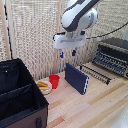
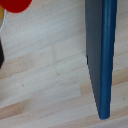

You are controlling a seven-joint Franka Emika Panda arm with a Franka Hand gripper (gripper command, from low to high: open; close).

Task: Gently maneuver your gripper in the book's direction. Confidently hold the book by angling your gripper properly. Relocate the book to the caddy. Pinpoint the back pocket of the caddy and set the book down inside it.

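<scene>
The pincer (image 1: 67, 53) is hanging with its blue-tipped fingers parted and gripping nothing, apart from and above the book (image 1: 77, 78). The book is standing on edge on the wooden surface (image 1: 95, 107) at about 5 o'clock from the pincer, with the red cup (image 1: 54, 81) just beside it at 9 o'clock. The caddy (image 1: 20, 95) is sitting farther out at 8 o'clock, well apart from the book.

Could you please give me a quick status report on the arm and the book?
Gripper above book, jaws open, empty. Book on edge on table, untouched. Caddy open at exterior view's left. Red cup stands between.
</scene>
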